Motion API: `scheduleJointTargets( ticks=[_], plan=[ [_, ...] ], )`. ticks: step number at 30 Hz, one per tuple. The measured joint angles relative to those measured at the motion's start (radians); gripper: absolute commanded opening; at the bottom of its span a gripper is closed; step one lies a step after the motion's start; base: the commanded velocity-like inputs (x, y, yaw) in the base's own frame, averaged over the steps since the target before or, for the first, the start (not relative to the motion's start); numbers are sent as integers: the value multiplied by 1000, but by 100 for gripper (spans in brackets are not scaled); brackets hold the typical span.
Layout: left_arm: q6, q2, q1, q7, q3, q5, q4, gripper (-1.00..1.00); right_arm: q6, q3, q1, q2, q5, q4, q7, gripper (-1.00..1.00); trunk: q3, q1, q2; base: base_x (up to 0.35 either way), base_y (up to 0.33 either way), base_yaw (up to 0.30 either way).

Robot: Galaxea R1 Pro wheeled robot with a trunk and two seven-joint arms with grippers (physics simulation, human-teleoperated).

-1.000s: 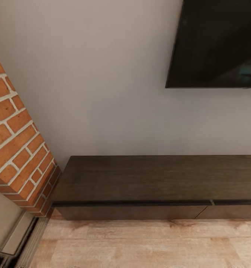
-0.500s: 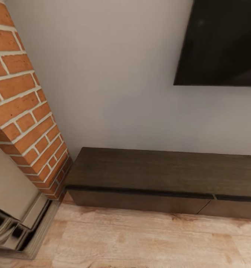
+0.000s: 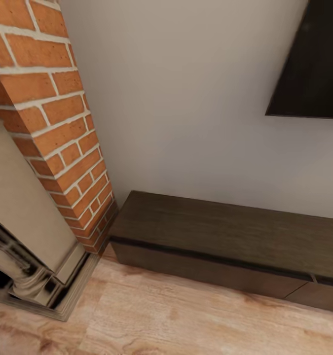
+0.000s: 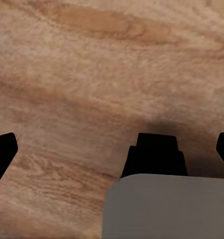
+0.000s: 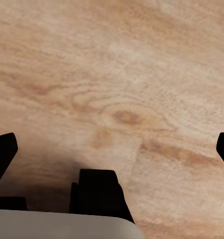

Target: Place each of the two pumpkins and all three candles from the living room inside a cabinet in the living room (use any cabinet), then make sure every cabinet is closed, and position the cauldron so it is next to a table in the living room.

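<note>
The cabinet (image 3: 220,231) is a long, low dark-brown wood console against the grey wall, running from the centre to the right edge of the head view. Its drawer fronts (image 3: 205,268) sit flush and shut. The pumpkins, the candles and the cauldron are out of view. My left gripper (image 4: 112,149) hangs open over the wood floor, one dark fingertip (image 4: 2,154) at each side of the left wrist view and nothing between them. My right gripper (image 5: 112,149) is likewise open over bare floorboards, its fingertips (image 5: 2,154) wide apart.
A red brick chimney column (image 3: 53,118) rises at the left, with the fireplace's pale and black moulded surround (image 3: 33,276) at its foot. A dark wall-mounted screen (image 3: 314,69) hangs above the cabinet at the upper right. Light wood floor (image 3: 186,320) lies in front.
The head camera has swung left and dropped: the brick column and fireplace surround now take more of the left, and the screen has slid to the right edge. Nothing itself has moved.
</note>
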Motion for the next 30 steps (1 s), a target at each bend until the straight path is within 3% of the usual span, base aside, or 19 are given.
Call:
scheduleJointTargets(
  ticks=[8,16,30],
  plan=[
    [0,5,0,2,0,0,7,100,-1,0,0,1,-1,0,1,100,0,0,0,0,0,286],
    [0,46,0,1,0,-1,8,100,-5,-2,0,-6,-2,-1,4,100,0,0,0,0,0,286],
    [0,52,1,0,-1,-2,8,100,-6,-2,0,-5,3,-1,6,100,0,0,0,0,0,286]
  ],
)
